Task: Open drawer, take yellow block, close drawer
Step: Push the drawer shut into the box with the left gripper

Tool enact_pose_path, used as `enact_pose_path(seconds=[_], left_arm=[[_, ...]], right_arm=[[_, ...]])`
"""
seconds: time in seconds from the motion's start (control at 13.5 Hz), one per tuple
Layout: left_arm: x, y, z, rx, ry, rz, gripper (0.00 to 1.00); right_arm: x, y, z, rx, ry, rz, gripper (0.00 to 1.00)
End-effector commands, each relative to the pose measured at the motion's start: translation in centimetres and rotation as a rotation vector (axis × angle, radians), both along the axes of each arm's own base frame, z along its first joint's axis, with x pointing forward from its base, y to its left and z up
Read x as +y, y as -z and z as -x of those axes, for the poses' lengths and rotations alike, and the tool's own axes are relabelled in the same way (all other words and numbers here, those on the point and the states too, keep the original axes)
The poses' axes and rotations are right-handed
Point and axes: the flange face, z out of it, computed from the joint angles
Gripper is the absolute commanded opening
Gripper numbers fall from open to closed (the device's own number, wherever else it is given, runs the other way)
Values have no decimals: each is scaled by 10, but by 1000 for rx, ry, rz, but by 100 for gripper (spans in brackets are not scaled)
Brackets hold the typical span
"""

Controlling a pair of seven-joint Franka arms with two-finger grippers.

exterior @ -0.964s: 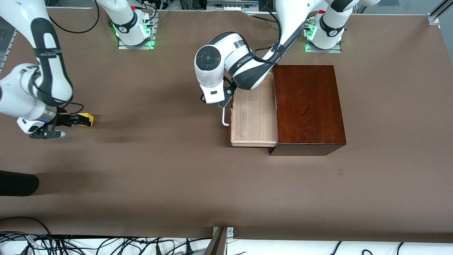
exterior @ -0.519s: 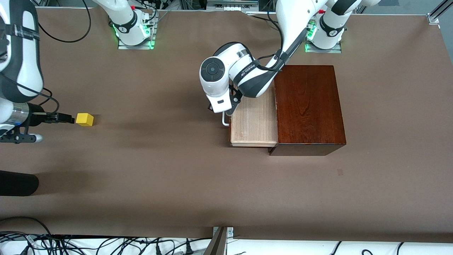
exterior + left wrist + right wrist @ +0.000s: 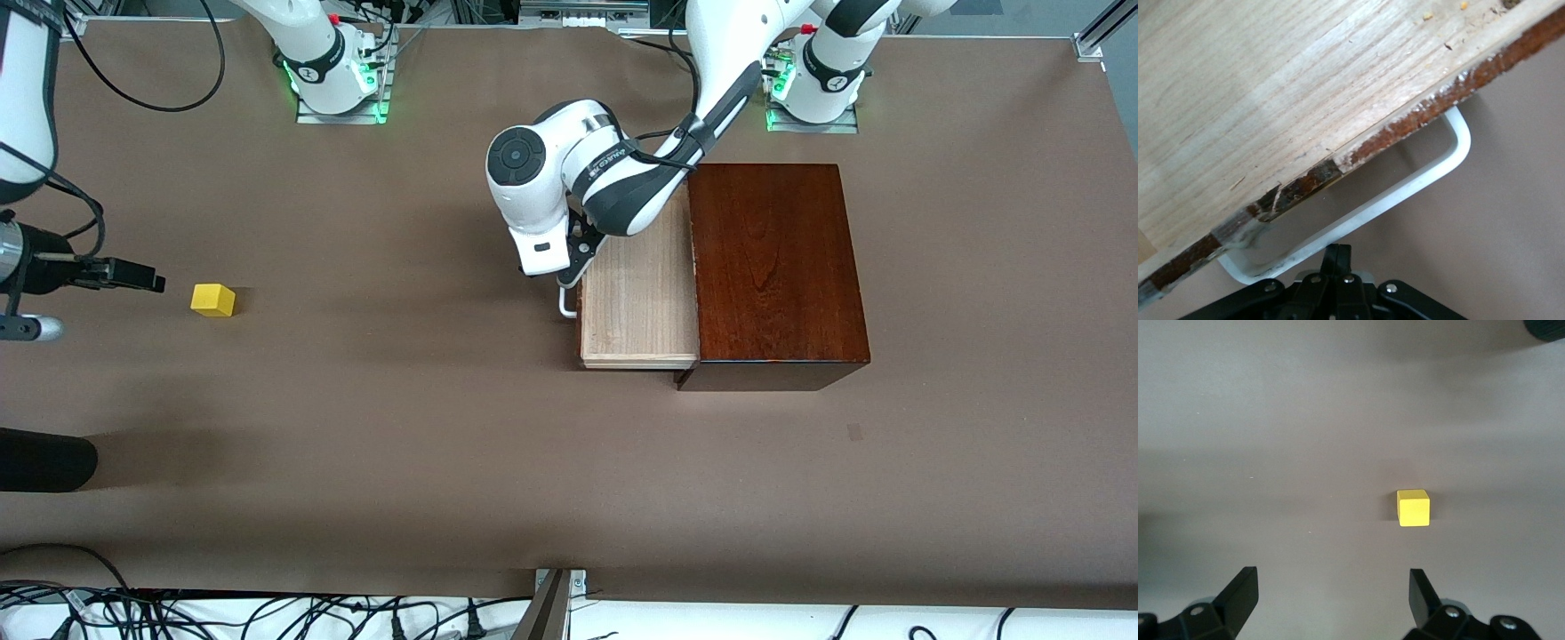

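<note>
Yellow block (image 3: 213, 300) sits alone on the brown bench (image 3: 400, 427) toward the right arm's end, while the drawer (image 3: 638, 302) stands pulled out of its dark mahogany box (image 3: 773, 267).

Right gripper (image 3: 147, 280) hangs above the bench just beside the block, its fingers (image 3: 1238, 593) spread wide and holding nothing; in the right wrist view the cube (image 3: 1413, 507) lies apart from both fingers. Left gripper (image 3: 569, 267) is down at the drawer's white loop handle (image 3: 565, 307), which shows in the left wrist view (image 3: 1405, 193) standing off the chipped reddish-brown front; its fingers are closed at the loop. Pale wood tray is bare inside. Lettering on the left arm's wrist band is too small to read.
</note>
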Motion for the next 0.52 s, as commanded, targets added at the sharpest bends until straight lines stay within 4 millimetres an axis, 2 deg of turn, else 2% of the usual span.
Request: enact_pose_path(seconds=[0.0, 0.15, 0.45], left_arm=[[33, 2, -18, 34, 63, -134, 0], [41, -4, -22, 48, 88, -148, 0], [71, -14, -46, 55, 122, -140, 0]], right_arm=[[10, -20, 11, -7, -7, 13, 100], [16, -31, 18, -5, -4, 5, 100], [49, -62, 44, -29, 29, 57, 100]])
